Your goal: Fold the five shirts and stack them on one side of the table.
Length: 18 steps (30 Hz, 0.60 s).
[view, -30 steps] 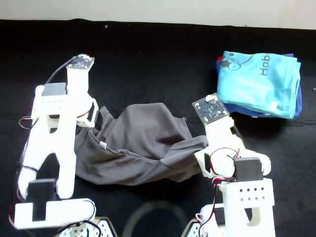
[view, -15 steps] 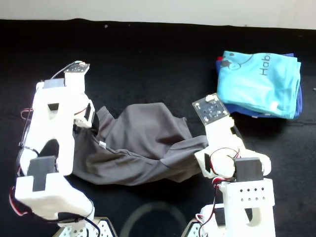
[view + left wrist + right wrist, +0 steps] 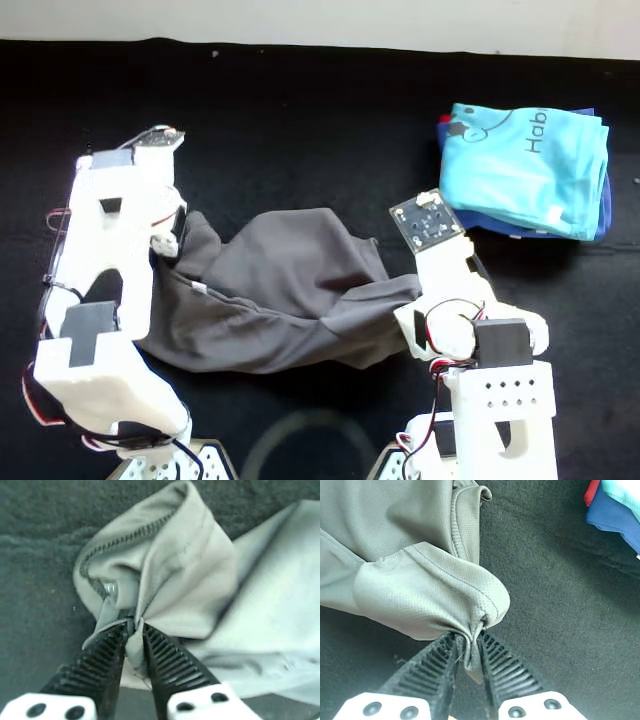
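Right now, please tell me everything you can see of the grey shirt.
The grey shirt is thin, smooth knit fabric with stitched hems, unfolded and bunched into wrinkles. It lies spread across the black table. The left end effector pinches one gathered edge, and the right end effector pinches the other end. It lies apart from the folded stack.

Lit softly and evenly from above. Swallows most shadow on the black surface [image 3: 300, 120]. Shades gently inside folds of the grey shirt [image 3: 290, 290]. Glows bright on the white arm housings [image 3: 100, 290].
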Available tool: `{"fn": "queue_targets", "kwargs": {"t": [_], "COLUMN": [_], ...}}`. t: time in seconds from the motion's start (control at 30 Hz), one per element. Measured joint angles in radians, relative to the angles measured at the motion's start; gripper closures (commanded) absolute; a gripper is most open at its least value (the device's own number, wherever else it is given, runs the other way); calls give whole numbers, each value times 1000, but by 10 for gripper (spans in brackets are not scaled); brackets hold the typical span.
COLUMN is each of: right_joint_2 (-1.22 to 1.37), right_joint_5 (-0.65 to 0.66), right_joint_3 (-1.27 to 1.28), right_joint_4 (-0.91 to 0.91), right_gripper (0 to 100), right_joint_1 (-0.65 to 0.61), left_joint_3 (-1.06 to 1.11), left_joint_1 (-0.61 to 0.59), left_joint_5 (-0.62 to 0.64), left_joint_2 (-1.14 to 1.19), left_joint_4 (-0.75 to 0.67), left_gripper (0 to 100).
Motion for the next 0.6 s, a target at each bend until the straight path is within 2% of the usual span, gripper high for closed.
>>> {"fn": "queue_targets", "kwargs": {"t": [0.27, 0.4, 0.6], "right_joint_2": [0, 0, 0], "right_joint_5": [0, 0, 0], "right_joint_3": [0, 0, 0], "right_joint_4": [0, 0, 0], "right_gripper": [992, 992, 992], "right_joint_1": [0, 0, 0], "left_joint_3": [-215, -204, -138], "left_joint_1": [0, 0, 0], "left_joint_5": [0, 0, 0], "left_joint_2": [15, 15, 15], "left_joint_4": [203, 212, 192], "left_gripper": [961, 864, 880]}}
